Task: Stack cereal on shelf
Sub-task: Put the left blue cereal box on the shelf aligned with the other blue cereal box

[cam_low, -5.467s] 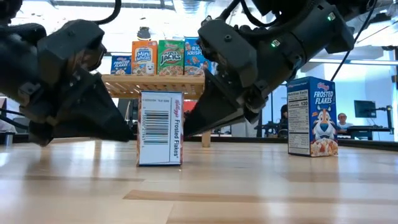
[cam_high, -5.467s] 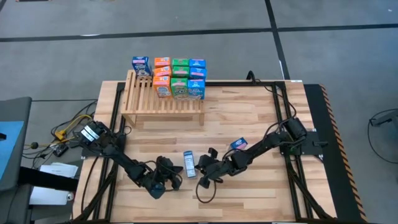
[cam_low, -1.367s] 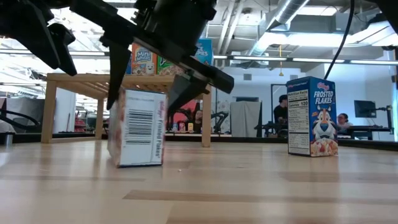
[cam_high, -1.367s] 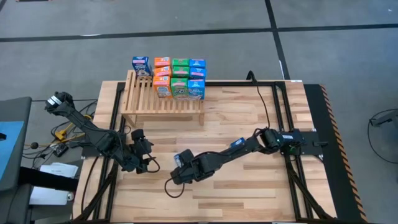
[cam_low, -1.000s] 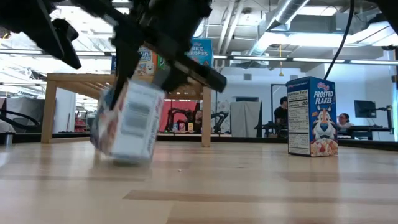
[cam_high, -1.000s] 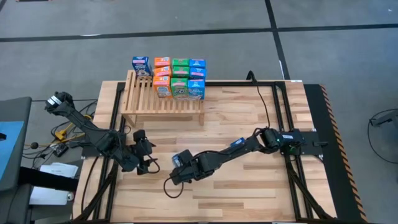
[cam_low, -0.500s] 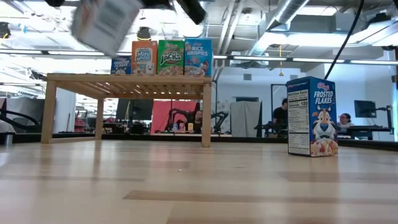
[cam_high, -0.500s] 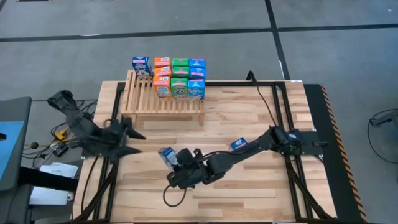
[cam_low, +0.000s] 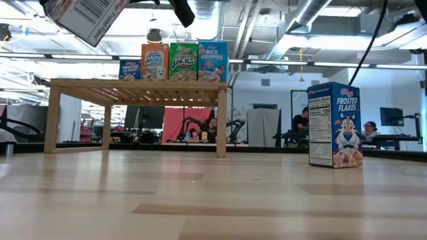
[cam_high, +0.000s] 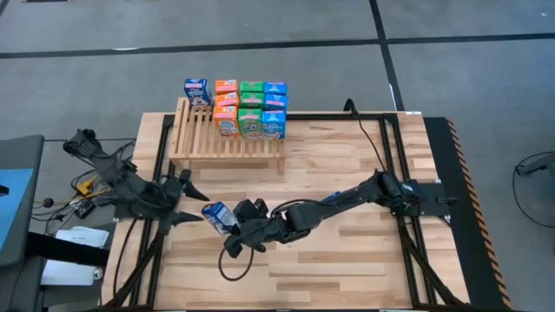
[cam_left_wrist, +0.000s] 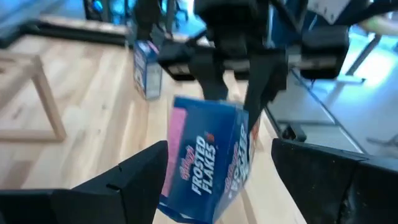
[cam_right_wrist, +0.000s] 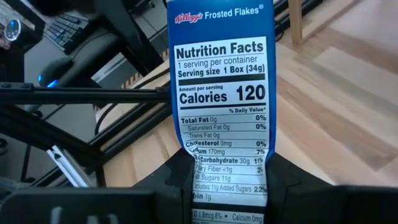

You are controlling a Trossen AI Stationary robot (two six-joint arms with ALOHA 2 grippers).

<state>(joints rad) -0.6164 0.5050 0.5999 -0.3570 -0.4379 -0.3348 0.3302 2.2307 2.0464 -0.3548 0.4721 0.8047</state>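
1. Two arms meet at lower left of centre in the high view. The left gripper (cam_high: 184,198), furthest left, hangs with its fingers spread wide and holding nothing, pointed at the box beside it, apparently ready to receive it.
2. Just right of it, the blue Frosted Flakes box (cam_high: 218,217) hangs clear of the plank table (cam_high: 347,260), tilted, showing only at the low view's upper left edge.
3. Next right, the right gripper (cam_high: 236,227) pinches the box's lower end between its fingers, leaving the upper end free for the other arm to take; that looks like a handover in hand.
4. At upper centre the shelf (cam_high: 227,139) carries the stacked cereal boxes (cam_high: 250,108) along its far edge, so the held box is well apart from its place.
5. Rightmost, a second Frosted Flakes box (cam_low: 333,125) waits upright on the table.
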